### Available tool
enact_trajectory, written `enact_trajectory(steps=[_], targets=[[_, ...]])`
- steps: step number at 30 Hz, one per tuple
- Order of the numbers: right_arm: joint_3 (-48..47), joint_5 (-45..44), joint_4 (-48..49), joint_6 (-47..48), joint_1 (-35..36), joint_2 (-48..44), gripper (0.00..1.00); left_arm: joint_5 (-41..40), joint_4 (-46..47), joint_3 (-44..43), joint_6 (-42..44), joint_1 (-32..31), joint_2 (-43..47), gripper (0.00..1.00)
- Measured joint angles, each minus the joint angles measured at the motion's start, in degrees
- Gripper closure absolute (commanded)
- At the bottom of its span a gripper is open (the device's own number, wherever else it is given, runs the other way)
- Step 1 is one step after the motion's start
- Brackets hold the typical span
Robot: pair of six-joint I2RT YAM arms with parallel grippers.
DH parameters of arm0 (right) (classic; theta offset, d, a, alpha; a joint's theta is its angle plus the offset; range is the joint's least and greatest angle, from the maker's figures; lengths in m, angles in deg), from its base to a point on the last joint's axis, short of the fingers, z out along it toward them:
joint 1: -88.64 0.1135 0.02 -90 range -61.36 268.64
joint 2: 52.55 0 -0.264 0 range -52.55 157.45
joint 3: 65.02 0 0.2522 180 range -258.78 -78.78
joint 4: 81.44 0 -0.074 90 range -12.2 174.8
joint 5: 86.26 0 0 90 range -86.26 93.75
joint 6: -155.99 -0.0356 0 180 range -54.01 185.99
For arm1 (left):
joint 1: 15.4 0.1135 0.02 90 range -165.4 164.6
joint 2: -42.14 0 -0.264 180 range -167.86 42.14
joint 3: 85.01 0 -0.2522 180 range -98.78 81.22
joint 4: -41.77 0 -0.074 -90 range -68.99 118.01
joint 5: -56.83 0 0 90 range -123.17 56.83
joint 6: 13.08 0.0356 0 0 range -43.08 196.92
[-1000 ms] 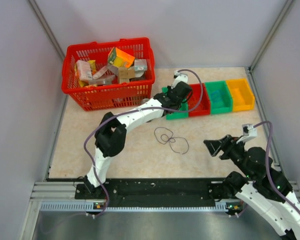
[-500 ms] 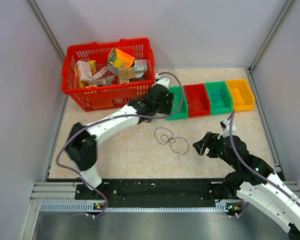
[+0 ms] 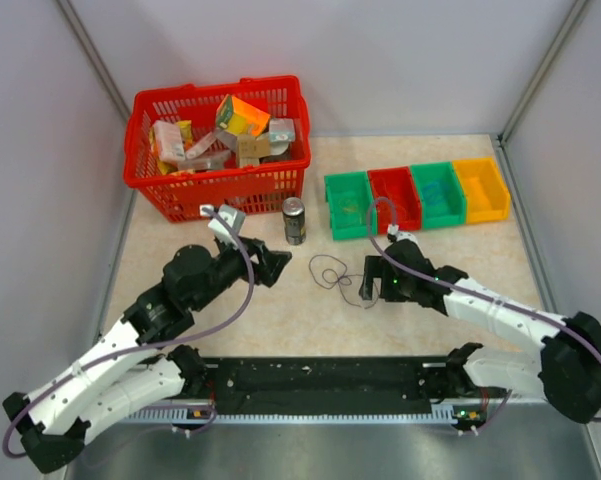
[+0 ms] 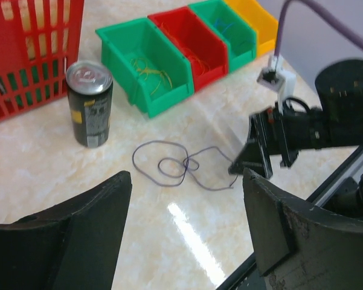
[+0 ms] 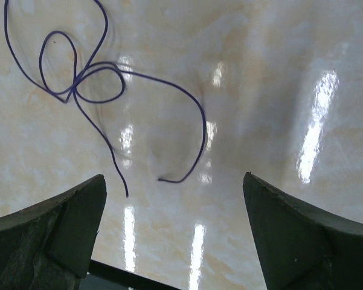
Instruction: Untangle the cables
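Right tool (image 3: 368, 283) released, jaws wide, at 3 o'clock of the thin purple looped cable (image 5: 77, 84) lying on the beige marbled counter (image 3: 480, 250); left tool (image 3: 277, 266) likewise released, at its 9 o'clock.

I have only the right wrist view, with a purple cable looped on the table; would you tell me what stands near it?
Observer: A dark drink can stands upright beyond the purple cable, apart from it, close to a red basket.
Operator: Thank you. Where is the other arm?
Observer: The left gripper hangs to the left of the cable, jaws open, holding nothing.
Operator: Are there any other cables about?
Observer: Yes, thin wires lie inside the green bin at the left end of a row of four bins, and more in the red bin beside it.
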Motion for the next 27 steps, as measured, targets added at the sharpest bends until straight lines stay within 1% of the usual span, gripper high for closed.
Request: enact_trajectory(steps=[4,9,11,13,14,16,18,22,23,24,25,26,27], targets=[[-5.49,1.79,3.93,1.27,-1.4,10.73,0.06,-0.15,-3.63,4.11,-0.35,0.0,5.53,0.22],[-17.07,1.05,5.88,3.41,1.75,24.65,0.07,-0.66,-5.86,5.35,-0.83,0.0,8.87,0.22],[-22.18,0.59,6.23,3.96,3.56,30.53,0.1,-0.68,-5.88,5.35,-0.81,0.0,9.29,0.22],[-26.93,-1.31,5.27,4.37,5.86,35.91,0.17,-0.79,-6.23,5.35,-0.79,0.0,9.33,0.22],[-29.33,-3.02,4.07,4.52,7.28,38.47,0.18,-0.96,-6.67,5.35,-0.76,0.0,9.38,0.22],[-32.65,-6.51,1.64,4.55,9.97,41.9,0.2,-1.6,-7.87,5.35,-0.76,0.0,9.64,0.22],[-34.05,-10.05,-0.2,4.5,12.52,43.6,0.23,-2.03,-8.66,5.44,-0.74,0.0,10.38,0.22],[-33.42,-13.05,-1.99,4.35,15.34,43.36,0.32,-2.38,-8.98,5.84,-0.74,0.0,12.0,0.22],[-32.65,-13.29,-1.81,4.31,15.67,42.82,0.35,-2.36,-8.96,5.84,-0.74,0.0,12.41,0.22],[-31.61,-13.4,-1.7,4.2,15.91,41.99,0.41,-2.34,-8.92,5.84,-0.74,0.0,12.59,0.22],[-30.32,-13.49,-1.53,4.13,16.0,40.98,0.49,-2.29,-8.87,5.84,-0.76,0.0,12.66,0.22],[-29.09,-13.55,-1.46,4.15,16.04,39.95,0.63,-2.21,-8.87,5.86,-0.76,0.0,12.63,0.22],[-27.15,-13.7,-1.46,4.13,16.04,38.34,0.71,-2.12,-8.85,5.86,-0.74,0.0,12.59,0.22]])
